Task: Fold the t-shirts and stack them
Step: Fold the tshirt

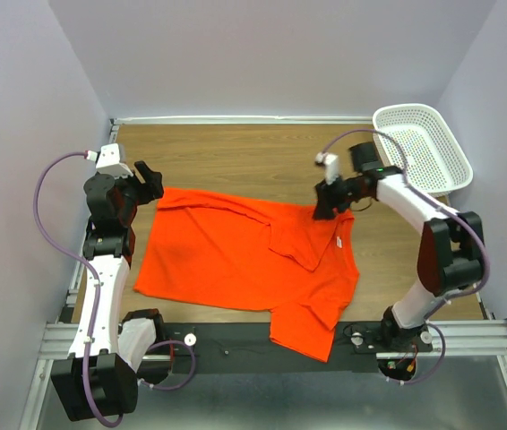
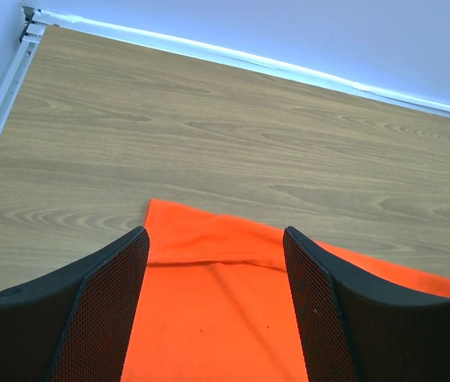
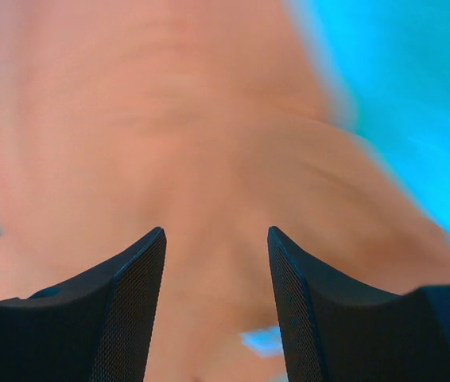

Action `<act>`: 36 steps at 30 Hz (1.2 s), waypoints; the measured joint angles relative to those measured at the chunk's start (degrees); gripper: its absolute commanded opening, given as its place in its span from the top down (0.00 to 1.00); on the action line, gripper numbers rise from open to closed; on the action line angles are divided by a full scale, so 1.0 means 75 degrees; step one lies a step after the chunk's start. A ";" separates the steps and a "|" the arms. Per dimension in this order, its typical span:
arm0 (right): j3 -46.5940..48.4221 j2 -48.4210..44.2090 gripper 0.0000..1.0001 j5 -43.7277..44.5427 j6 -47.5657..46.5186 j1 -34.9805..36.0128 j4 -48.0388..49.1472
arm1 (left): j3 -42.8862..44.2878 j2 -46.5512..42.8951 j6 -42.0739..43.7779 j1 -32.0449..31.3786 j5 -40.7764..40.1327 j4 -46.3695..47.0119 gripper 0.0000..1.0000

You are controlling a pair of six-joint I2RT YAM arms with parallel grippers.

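Note:
The orange-red t-shirt (image 1: 236, 255) lies spread on the wooden table, partly folded, with a flap turned over near its middle and a sleeve hanging toward the near edge. My left gripper (image 1: 150, 182) is open high above the table, near the shirt's far left corner; in the left wrist view its fingers (image 2: 106, 302) straddle that corner of the shirt (image 2: 217, 310). My right gripper (image 1: 325, 208) is open just over the shirt's far right edge; the right wrist view shows blurred orange cloth (image 3: 209, 143) close under the open jaws.
A white perforated plastic basket (image 1: 422, 143) stands at the far right corner of the table. Bare wooden table (image 1: 236, 157) lies beyond the shirt. Pale walls close in on the left, back and right.

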 measured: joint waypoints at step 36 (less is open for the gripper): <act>0.0248 0.1530 0.51 0.0970 0.0466 -0.3174 0.0930 | 0.0152 0.3401 -0.0962 0.0195 -0.0038 -0.0373 0.23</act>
